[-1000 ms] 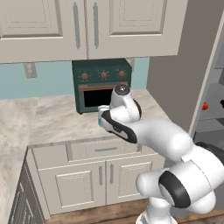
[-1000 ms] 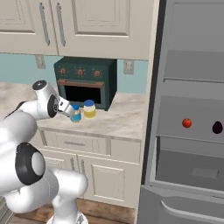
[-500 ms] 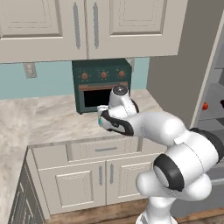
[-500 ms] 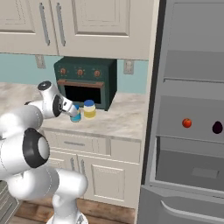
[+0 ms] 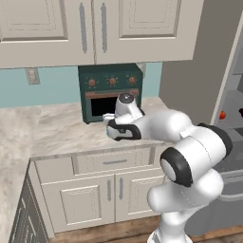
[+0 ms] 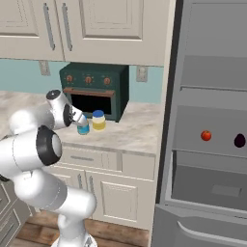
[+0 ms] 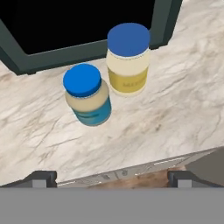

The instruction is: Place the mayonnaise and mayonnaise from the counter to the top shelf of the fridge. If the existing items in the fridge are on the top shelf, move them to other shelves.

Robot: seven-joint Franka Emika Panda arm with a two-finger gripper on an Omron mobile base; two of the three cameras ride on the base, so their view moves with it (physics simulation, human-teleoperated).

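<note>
Two mayonnaise jars stand side by side on the beige counter [image 7: 170, 109], just in front of the toaster oven's dark opening. The nearer jar [image 7: 87, 94] has a blue label band; the farther jar [image 7: 128, 59] has a yellow one. Both have blue lids. My gripper [image 7: 112, 178] is open and hovers above and short of them, with nothing between its fingers. In the right base view the gripper [image 6: 78, 119] is right beside the nearer jar [image 6: 84, 129], which stands next to the other jar [image 6: 99, 120]. The fridge [image 6: 212, 120] stands open at the right, its top shelf [image 6: 212, 88] bare.
A dark green toaster oven [image 6: 94, 89] sits behind the jars under the wall cabinets. A red-orange fruit [image 6: 206, 135] and a dark purple one [image 6: 239, 140] lie on a lower fridge shelf, above the boxy drawer [image 6: 207, 181]. My arm hides the jars in the left base view.
The gripper has edged slightly closer to the jars, and the arm's elbow has swung up and forward. The jars have not moved.
</note>
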